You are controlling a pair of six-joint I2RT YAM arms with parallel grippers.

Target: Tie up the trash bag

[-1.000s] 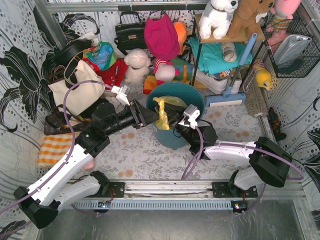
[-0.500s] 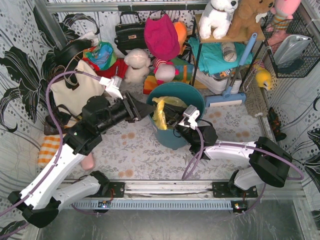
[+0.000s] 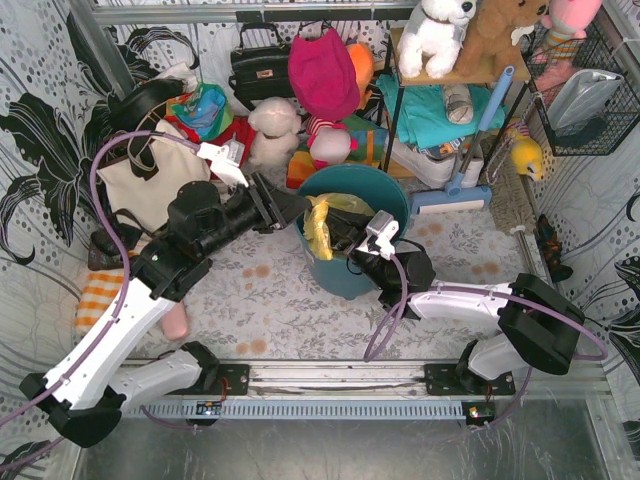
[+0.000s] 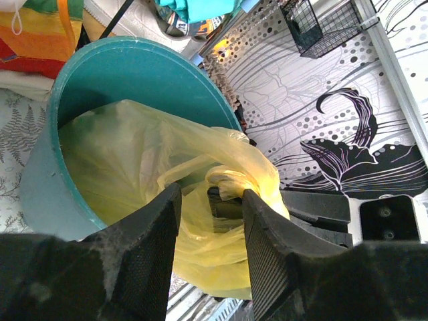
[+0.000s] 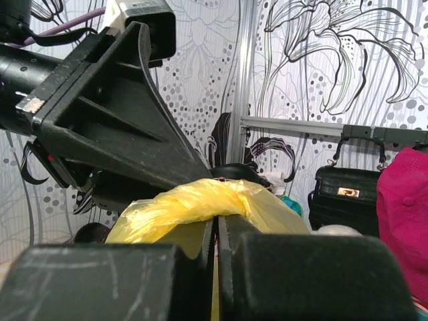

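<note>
The trash bag (image 3: 319,226) is thin yellow plastic sitting in the teal round bin (image 3: 385,190). Its top is gathered into a twisted strand. My right gripper (image 3: 349,240) is shut on that strand at the bin's near rim; in the right wrist view the plastic (image 5: 200,200) bulges over the closed gripper (image 5: 215,226). My left gripper (image 3: 292,206) is open just left of the bin. In the left wrist view the gripper (image 4: 210,207) frames the bag (image 4: 127,154) without touching it, and the bin's rim (image 4: 134,48) shows behind.
A cream tote bag (image 3: 150,180) stands at the left. Toys, a black handbag (image 3: 260,65) and a shelf (image 3: 450,75) crowd the back. An orange checked cloth (image 3: 105,298) lies at the left. A wire basket (image 3: 585,100) hangs at the right.
My left arm has lifted and swung back, so its gripper sits a little higher and farther back beside the bin's left rim. The right gripper and the bag strand have stayed put.
</note>
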